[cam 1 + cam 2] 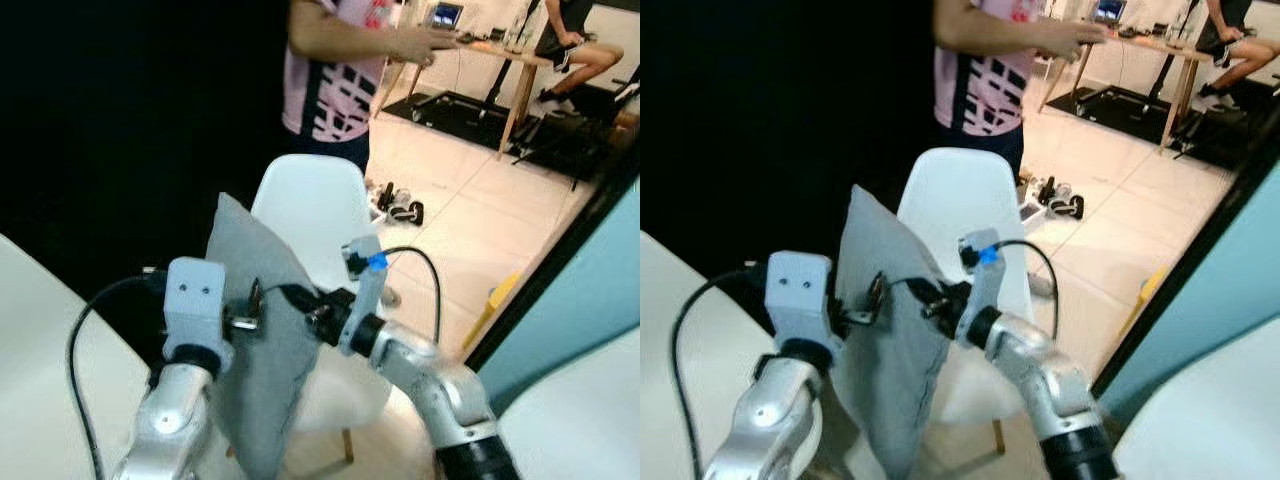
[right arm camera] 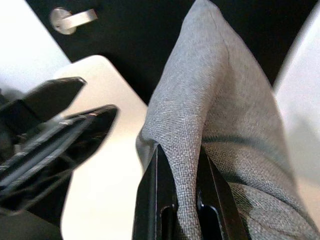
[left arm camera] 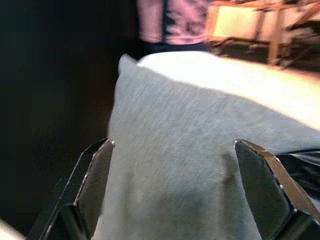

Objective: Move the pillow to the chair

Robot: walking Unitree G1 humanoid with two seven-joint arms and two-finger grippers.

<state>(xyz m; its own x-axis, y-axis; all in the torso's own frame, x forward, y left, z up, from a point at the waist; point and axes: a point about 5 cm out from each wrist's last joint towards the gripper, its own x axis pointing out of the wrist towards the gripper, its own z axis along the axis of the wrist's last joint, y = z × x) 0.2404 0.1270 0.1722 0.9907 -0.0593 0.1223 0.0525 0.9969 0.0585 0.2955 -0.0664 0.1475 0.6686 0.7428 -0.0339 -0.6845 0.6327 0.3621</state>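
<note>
- Pale tiled floor runs back to a wooden worktop; a person stands just behind the white chair.
- Grey pillow is held upright in the air, in front of the chair, likely so it can be lowered onto the seat.
- Right gripper has its jaws pinched on the pillow's edge, carrying its weight.
- Left gripper has its jaws spread wide just short of the pillow's face, not touching it.
</note>
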